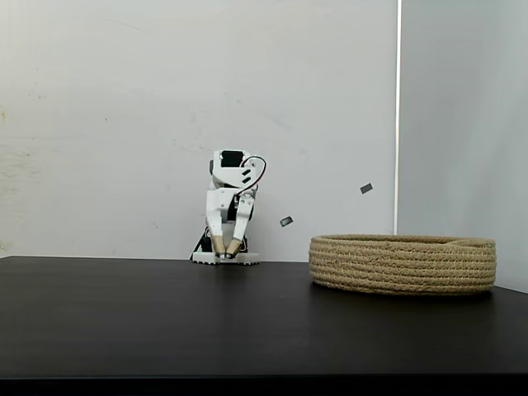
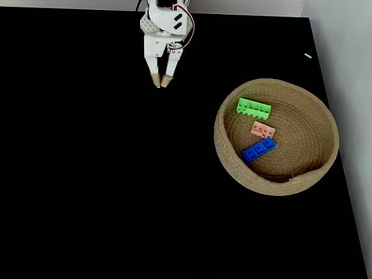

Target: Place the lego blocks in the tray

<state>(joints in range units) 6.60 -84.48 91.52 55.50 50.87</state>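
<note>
Lying in coiled rope tray (image 2: pixel 232 168): studded bricks (image 2: pixel 258 150).

basket (image 2: pixel 232 163): tan coiled rope
long brick (image 2: pixel 258 150): blue
small brick (image 2: pixel 263 129): pale pink
studded brick (image 2: pixel 253 108): bright green
table (image 2: pixel 87 174): black
arm (image 1: pixel 228 194): white, tan fingertips (image 2: pixel 156 79)
wall (image 1: pixel 165 99): off-white

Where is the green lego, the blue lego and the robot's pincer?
green lego (image 2: pixel 253 108): fixed view from above, middle of its studded top.
blue lego (image 2: pixel 258 150): same view, middle of its top.
pincer (image 2: pixel 161 83): same view, between its tan fingertips.
</note>
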